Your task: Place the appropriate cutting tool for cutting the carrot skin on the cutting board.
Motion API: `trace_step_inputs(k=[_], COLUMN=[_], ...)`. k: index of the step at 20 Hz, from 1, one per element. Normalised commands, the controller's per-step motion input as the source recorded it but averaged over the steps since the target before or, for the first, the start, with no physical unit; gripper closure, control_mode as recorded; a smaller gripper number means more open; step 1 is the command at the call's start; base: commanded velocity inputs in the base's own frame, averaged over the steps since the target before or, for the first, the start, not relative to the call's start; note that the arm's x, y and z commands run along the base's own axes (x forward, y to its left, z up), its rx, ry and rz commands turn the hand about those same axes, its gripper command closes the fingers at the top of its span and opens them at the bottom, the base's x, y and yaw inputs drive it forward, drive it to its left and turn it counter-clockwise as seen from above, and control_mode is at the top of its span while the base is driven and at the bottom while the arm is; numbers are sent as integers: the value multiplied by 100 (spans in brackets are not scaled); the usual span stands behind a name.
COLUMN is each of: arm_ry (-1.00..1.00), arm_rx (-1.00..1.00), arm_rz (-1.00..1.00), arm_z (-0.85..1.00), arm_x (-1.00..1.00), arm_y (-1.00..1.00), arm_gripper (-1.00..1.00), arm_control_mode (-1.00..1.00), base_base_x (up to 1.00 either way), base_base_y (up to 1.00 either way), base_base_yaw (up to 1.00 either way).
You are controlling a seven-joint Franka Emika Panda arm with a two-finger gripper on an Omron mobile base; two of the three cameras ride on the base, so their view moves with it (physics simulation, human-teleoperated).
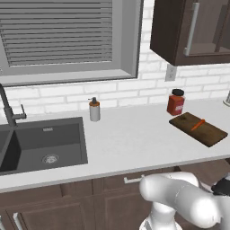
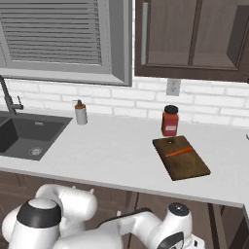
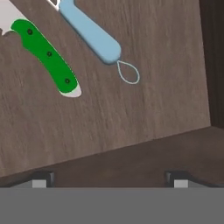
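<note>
Pale-blue peeler [image 3: 92,37] above open pincer [image 3: 109,181]

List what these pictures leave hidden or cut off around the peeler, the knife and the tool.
- Peeler: in the hand view its head runs off the top edge; the light-blue handle and wire loop show.
- Green-handled knife: its blade is cut by the top-left edge.
- Tool: its finger tips barely rise above the bottom, wide apart.
- Wooden surface under both utensils: whether it is a drawer cannot be told.
</note>
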Motion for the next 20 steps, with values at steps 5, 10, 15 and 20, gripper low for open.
trace_step_inputs(k=[5,10,15,20], arm_ry=[10,1,0,-4], arm_rx=[6,0,3,4], arm_rz=[-4,0,8,16], arm_z=[-25,-3,-8,-20], arm_x=[-78,12,64,25], arm_y=[-45,20,42,0], arm_gripper=[-100,-100,-100,-100], arm_control_mode=[-100,-100,-100,-100], base_base_x=[0,0,0,0], base_base_y=[0,0,0,0], base_base_yaw=[0,0,0,0])
